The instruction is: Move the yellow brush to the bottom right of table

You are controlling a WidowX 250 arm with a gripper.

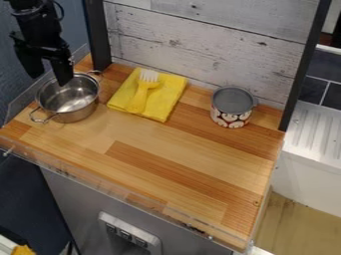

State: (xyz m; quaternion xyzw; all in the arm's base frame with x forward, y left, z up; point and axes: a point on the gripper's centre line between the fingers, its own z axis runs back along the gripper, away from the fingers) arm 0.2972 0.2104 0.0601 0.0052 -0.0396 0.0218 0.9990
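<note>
The black gripper [49,73] hangs at the upper left, over the back left part of the metal pot, its two fingers spread apart with nothing between them. The yellow brush [140,94] lies on a folded yellow cloth [171,94] at the back of the wooden table [166,154], right of the pot. Its pale bristles point toward the back wall and its handle toward the front.
A metal pot [79,108] with two handles stands on the table's left side. A patterned tin [231,117] with a grey top is at the back right. A clear low rail [120,187] runs along the front edge, and a plank wall [206,45] rises behind.
</note>
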